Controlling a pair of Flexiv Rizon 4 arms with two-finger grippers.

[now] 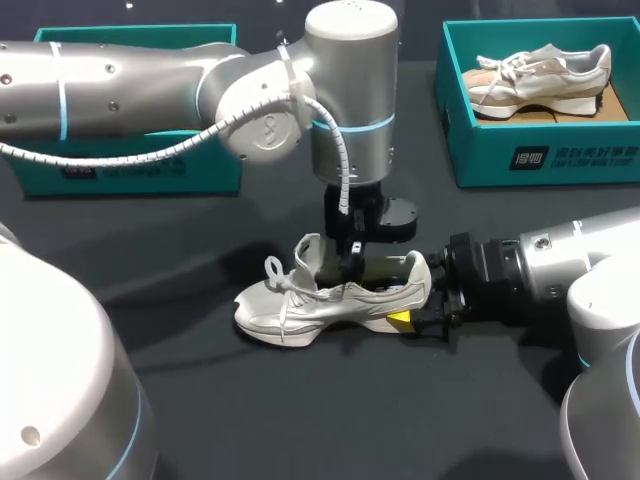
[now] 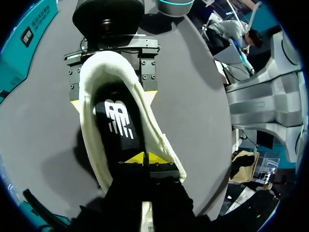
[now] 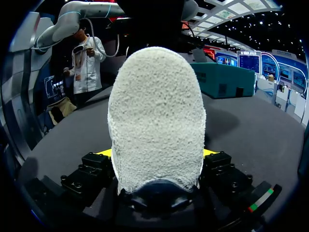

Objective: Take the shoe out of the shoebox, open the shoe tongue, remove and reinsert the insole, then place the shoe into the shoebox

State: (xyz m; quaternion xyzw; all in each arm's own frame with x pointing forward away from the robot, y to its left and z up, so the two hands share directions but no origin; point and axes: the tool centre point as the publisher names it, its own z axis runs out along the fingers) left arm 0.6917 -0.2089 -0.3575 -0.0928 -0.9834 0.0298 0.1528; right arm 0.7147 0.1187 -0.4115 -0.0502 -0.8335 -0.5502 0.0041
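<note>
Your shoe is lying on its sole near the middle of the table, outside the boxes, with its toe pointing to 9 o'clock and its heel to 3 o'clock. The tongue is standing up at the front of the opening, and the laces are hanging loose over the toe side.

Your right gripper is coming in from 3 o'clock and clamping the heel. Its yellow tips are pressing on the heel's two sides, standing as far apart as the heel is wide.

Your left gripper is reaching straight down from 12 o'clock into the shoe's opening. Its yellow tips are sitting together with only a thin seam between them, at about the level of the shoe's opening, over the black insole. You are not getting a clear look at whether the insole's edge is caught in that seam. The insole is lying inside the shoe, running ahead of the tips toward the heel.

The open shoebox is standing at 2 o'clock from the shoe, well apart, and a second shoe is lying in it. Another teal box is sitting at 10 o'clock, partly behind your left arm.
</note>
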